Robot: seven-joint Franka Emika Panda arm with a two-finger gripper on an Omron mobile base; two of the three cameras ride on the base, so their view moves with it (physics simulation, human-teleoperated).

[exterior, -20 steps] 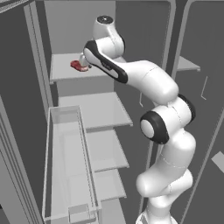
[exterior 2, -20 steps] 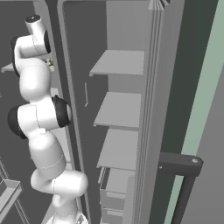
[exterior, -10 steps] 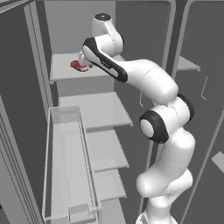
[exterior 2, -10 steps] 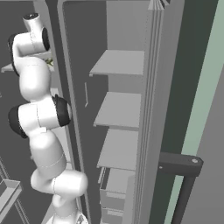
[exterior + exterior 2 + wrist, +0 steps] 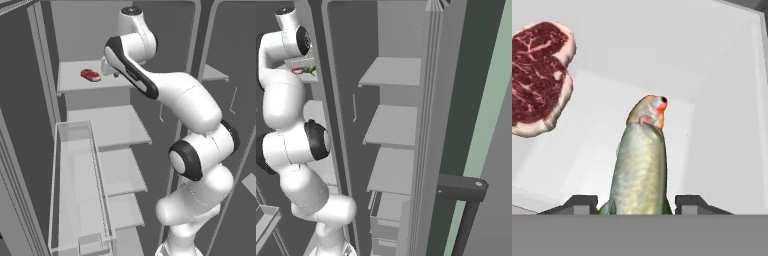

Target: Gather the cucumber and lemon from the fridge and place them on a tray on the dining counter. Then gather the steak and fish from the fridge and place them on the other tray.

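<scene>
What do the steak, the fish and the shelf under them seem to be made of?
Steak: raw meat, dark red with white marbling and a pale fat rim. Fish: whole, skin on, a slightly glossy grey-green with an orange-red head. Shelf: smooth matt white, probably plastic or painted metal; the render leaves it open.

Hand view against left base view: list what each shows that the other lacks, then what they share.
Hand view alone: the fish, lying lengthwise between the fingertips of the claw, which has closed on its tail end, head pointing away. Left base view alone: the white arm reaching up to the top fridge shelf, the lower shelves and the door bin. Both: the red steak on that shelf.
</scene>
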